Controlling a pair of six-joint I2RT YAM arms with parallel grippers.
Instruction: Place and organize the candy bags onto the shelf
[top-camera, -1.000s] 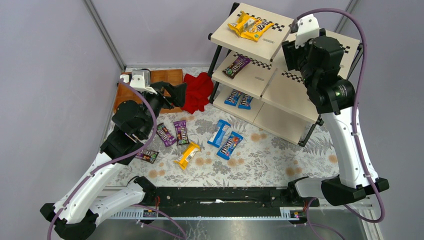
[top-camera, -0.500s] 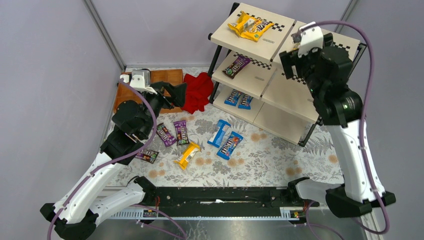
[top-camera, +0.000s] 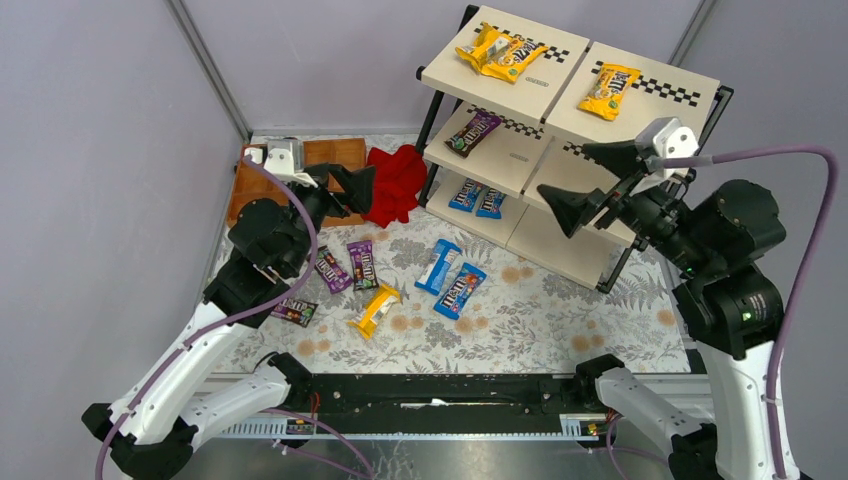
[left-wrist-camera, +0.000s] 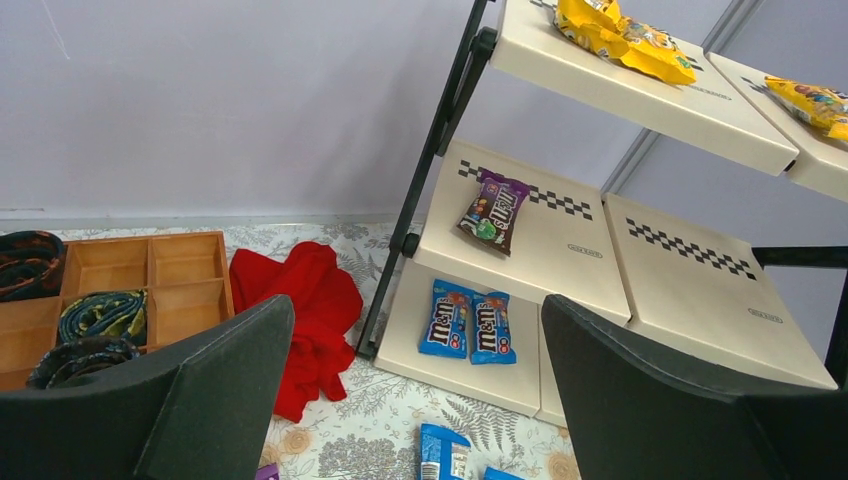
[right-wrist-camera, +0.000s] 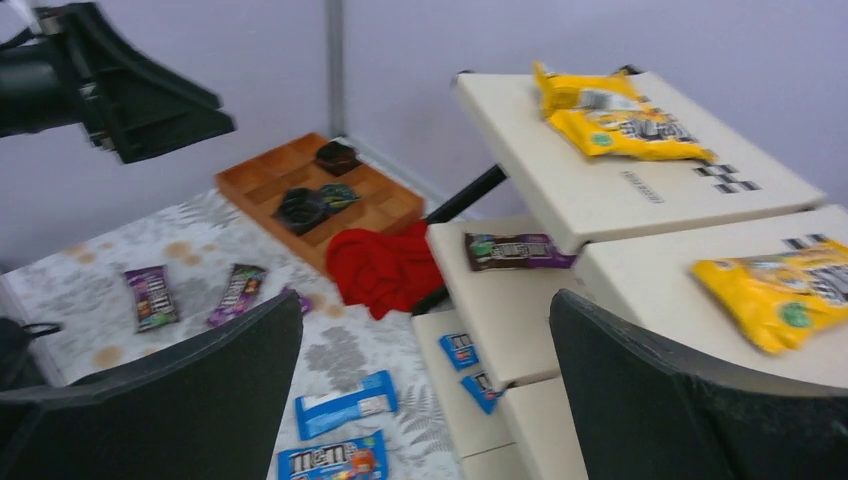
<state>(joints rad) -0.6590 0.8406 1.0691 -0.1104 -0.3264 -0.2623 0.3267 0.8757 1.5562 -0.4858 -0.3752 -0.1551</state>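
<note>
Both arms hang with jaws wide apart and empty: the right gripper (top-camera: 565, 175) at 3 o'clock, just in front of the shelf (top-camera: 500, 95), and the left gripper (top-camera: 348, 188) at 10 o'clock, near the tray (top-camera: 335, 152) and red cloth (top-camera: 397, 180). A yellow bag (top-camera: 609, 91) lies on the top tier's right board, and a yellow pair (top-camera: 498, 53) on its left. A purple bag (top-camera: 473, 132) sits on the middle tier and two blue bags (top-camera: 476, 197) on the bottom. Six loose bags (top-camera: 374, 309) are scattered on the table toward 7 o'clock.
</note>
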